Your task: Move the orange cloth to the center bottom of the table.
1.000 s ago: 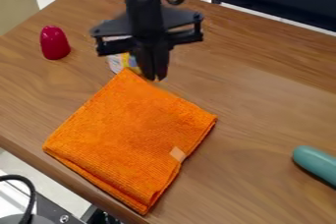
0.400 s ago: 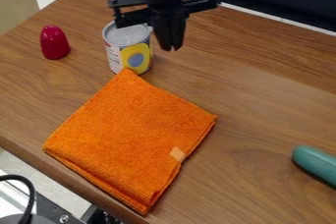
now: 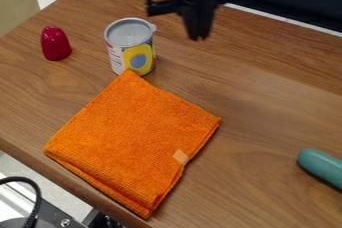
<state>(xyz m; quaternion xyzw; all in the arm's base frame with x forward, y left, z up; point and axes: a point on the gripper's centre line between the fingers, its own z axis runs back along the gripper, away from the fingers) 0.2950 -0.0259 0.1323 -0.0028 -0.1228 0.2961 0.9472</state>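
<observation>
Orange cloth is lying flat on the left and lower middle of the table, one corner pointing down near the front edge, just where it was a moment ago. It's the gripper that has moved: up from the cloth's top corner and off to the right, so the can it was partly covering stands in full view. The gripper hangs over the far part of the table, clenched on itself.

The cloth looks soft and ribbed, folded into a thick, rough square, layers showing along its lower edges, with a small pale patch near one side. The can is a metal cylinder with a dull grey lid and a yellow label. To its left sits a glossy, dark red, rounded cone; the tabletop has streaky brown wood grain.
</observation>
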